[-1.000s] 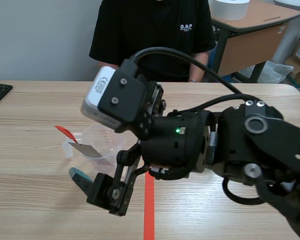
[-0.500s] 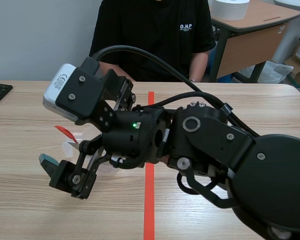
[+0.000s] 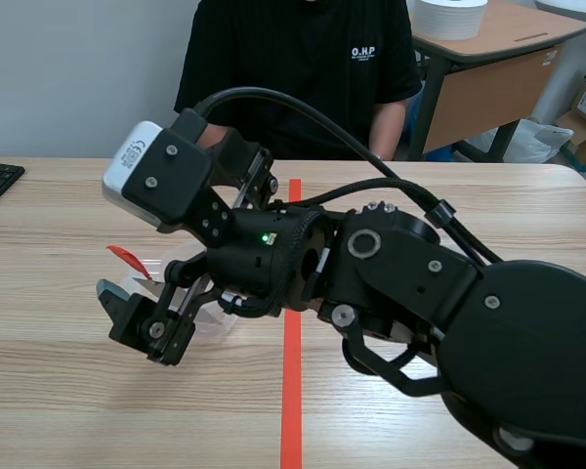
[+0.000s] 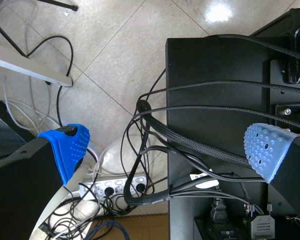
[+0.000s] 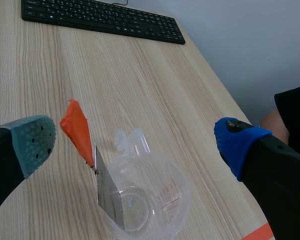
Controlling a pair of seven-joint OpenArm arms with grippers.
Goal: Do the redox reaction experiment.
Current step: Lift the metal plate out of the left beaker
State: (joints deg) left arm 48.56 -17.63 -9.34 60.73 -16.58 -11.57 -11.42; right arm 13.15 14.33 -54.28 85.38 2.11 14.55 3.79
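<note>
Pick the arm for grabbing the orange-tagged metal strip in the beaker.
Right. The right gripper is open, with the beaker and metal strip just ahead between its fingers. The left gripper, also open, faces cables on the floor, away from the table.

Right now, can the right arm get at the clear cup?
Probably yes. The right tool is open and the clear cup sits between its fingers, with nothing in the way; the metal strip leaning in the cup might get knocked.

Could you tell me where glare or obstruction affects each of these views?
Left wrist view: a glare spot on the glossy floor. Right wrist view: even light, faint sheen on the clear cup. Scene view: the right arm blocks most of the clear cup.
</note>
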